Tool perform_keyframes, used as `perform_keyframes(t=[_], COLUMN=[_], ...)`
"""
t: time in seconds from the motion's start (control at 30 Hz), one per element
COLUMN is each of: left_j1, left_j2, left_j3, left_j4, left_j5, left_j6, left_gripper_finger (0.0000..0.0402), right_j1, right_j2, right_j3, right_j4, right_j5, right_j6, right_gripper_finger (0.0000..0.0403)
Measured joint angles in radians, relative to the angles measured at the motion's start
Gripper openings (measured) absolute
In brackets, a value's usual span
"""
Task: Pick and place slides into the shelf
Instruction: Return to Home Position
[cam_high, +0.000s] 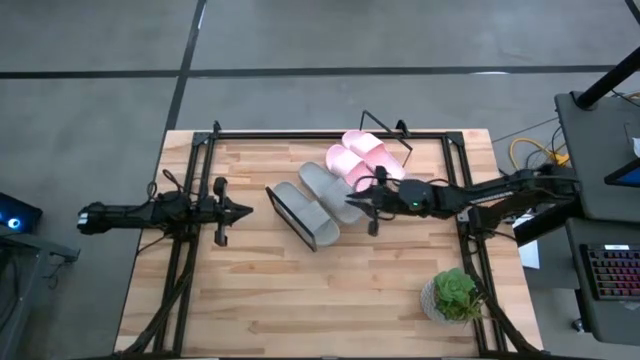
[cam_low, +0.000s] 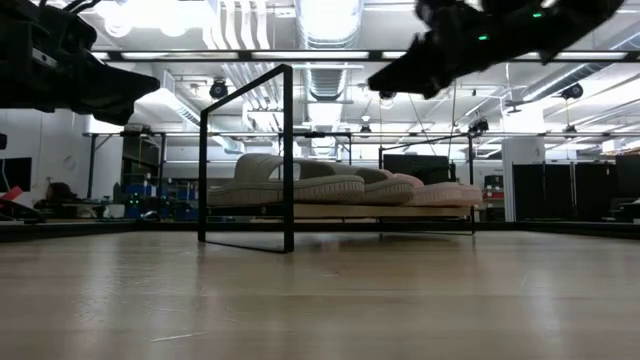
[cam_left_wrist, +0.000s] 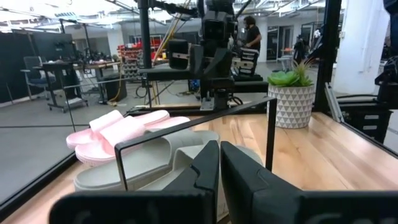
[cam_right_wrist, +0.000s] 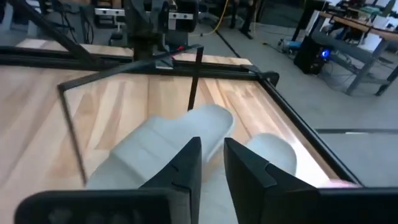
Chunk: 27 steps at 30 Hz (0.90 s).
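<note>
Four slides lie side by side on the slanted shelf (cam_low: 380, 211), resting on their soles. The two grey ones (cam_high: 303, 215) (cam_high: 330, 188) are toward the table's left. The two pale pink ones (cam_high: 350, 165) (cam_high: 375, 150) are toward its far right. In the low view the grey slides (cam_low: 290, 185) and pink slides (cam_low: 440, 192) sit in a row behind the black wire end frame (cam_low: 288, 150). My right gripper (cam_high: 350, 201) (cam_right_wrist: 212, 152) hovers above a grey slide (cam_right_wrist: 161, 140), with a narrow gap between its fingers, touching nothing. My left gripper (cam_high: 248, 210) (cam_left_wrist: 215, 155) waits shut, left of the shelf.
A potted plant (cam_high: 455, 295) stands at the table's near right corner. Black frame rails (cam_high: 300, 133) run along the table's edges. Bare tabletop (cam_high: 300, 300) lies between the shelf and the near edge. A person (cam_left_wrist: 252, 31) stands far off in the room.
</note>
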Motion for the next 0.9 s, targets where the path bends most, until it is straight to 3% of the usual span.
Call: perform_keyframes(t=[0.2, 0.37, 0.5, 0.63, 0.9], left_j1=[0.001, 0.002, 0.002, 0.001, 0.001], left_j2=[0.010, 0.009, 0.011, 0.013, 0.013], left_j3=[-0.001, -0.001, -0.002, -0.002, -0.002], left_j4=[0.004, 0.006, 0.006, 0.007, 0.008], left_j5=[-0.037, -0.047, -0.054, -0.062, -0.071], left_j6=[0.009, 0.009, 0.009, 0.009, 0.009], left_gripper_finger=[0.0000, 0.0000, 0.0000, 0.0000, 0.0000], right_j1=[0.073, 0.119, 0.069, 0.011, 0.010], right_j2=[-0.182, -0.325, -0.453, -0.579, -0.857], right_j3=[-0.156, -0.274, -0.374, -0.443, -0.522], right_j4=[0.048, 0.066, 0.089, 0.076, -0.057], right_j5=[0.008, 0.030, 0.053, 0.003, 0.000], right_j6=[0.002, -0.104, -0.123, -0.121, -0.060], right_gripper_finger=[0.0040, 0.0014, 0.0009, 0.0009, 0.0009])
